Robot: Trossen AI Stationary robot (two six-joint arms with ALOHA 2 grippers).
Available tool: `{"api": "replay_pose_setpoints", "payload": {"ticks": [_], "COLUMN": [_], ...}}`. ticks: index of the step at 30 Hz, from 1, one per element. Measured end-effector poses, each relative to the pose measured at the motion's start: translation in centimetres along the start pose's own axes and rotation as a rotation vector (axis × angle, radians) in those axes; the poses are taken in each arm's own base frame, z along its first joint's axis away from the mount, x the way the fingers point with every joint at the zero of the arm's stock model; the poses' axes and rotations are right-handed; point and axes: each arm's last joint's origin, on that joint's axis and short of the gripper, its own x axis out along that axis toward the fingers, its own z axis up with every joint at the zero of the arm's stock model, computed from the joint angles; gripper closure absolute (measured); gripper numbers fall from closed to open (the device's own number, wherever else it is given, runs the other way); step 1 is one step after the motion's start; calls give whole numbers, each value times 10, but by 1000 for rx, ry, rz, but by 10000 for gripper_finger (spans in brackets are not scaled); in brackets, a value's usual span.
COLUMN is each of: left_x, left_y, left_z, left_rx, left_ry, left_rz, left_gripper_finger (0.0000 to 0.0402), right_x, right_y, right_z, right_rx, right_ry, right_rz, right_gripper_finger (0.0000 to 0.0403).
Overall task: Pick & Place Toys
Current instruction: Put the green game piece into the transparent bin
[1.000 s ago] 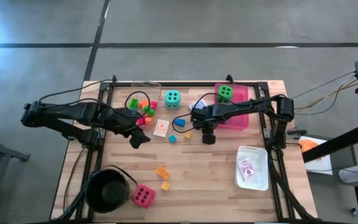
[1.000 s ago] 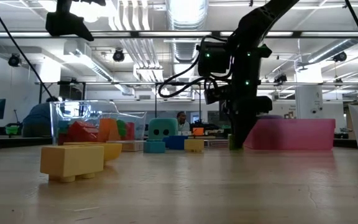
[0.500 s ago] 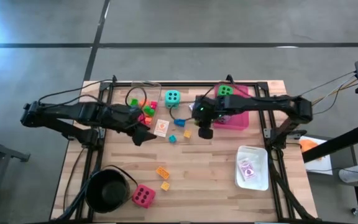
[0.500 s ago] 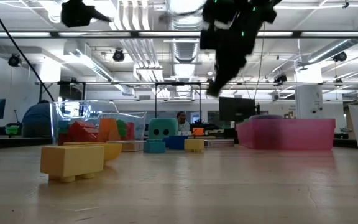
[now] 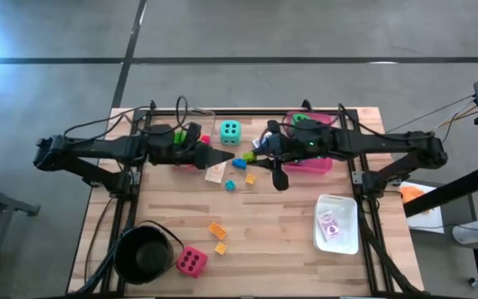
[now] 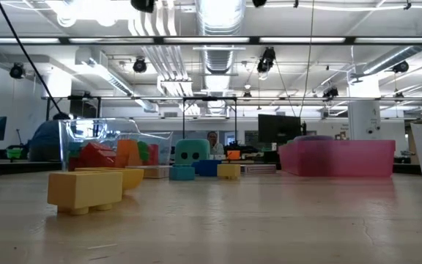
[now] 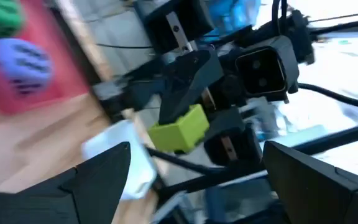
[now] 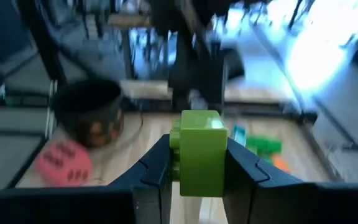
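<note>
My right gripper hangs high over the table's middle, shut on a small green block, which also shows in the left wrist view. My left gripper faces it from the left, open and holding nothing. A teal die rests on the table near the far edge. The pink-red die lies near the front, beside the pot. A purple die lies in the pink tray. Small blocks and cards lie under the grippers. Neither gripper shows in the low view. My right gripper pinches the green block by two opposite sides between its two fingers. The fingers lie nearly level and come from the table's right. The block is lifted clear, high above the table, and its top stands above the fingers.
A round black pot stands at the front left. The pink tray is at the far right and a white tray at the right. A clear tray holds blocks at the far left. A yellow block lies near the front.
My right gripper has risen steeply from the table with the green block, tipping from pointing down to nearly level, and has left the low view. My left gripper has gone up and toward the table's middle and far edge, tipping up to level, and now faces the right one.
</note>
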Motion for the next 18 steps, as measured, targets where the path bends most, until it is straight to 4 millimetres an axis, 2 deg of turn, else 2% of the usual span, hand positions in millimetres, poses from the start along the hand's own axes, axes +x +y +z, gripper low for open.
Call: {"api": "replay_pose_setpoints", "payload": {"ticks": [8,18], "left_x": [24,35], "left_y": [-3,-6], "left_z": [0,4], "left_rx": [-53,-93], "left_ry": [0,-38], "left_rz": [-153,-260], "left_gripper_finger": [35,35], "right_x": [-6,-6], "right_y": [12,16], "right_z": [23,29], "right_rx": [12,-29], "right_ry": [-118,-171], "right_rz": [-13,-2], "right_gripper_finger": [318,318]}}
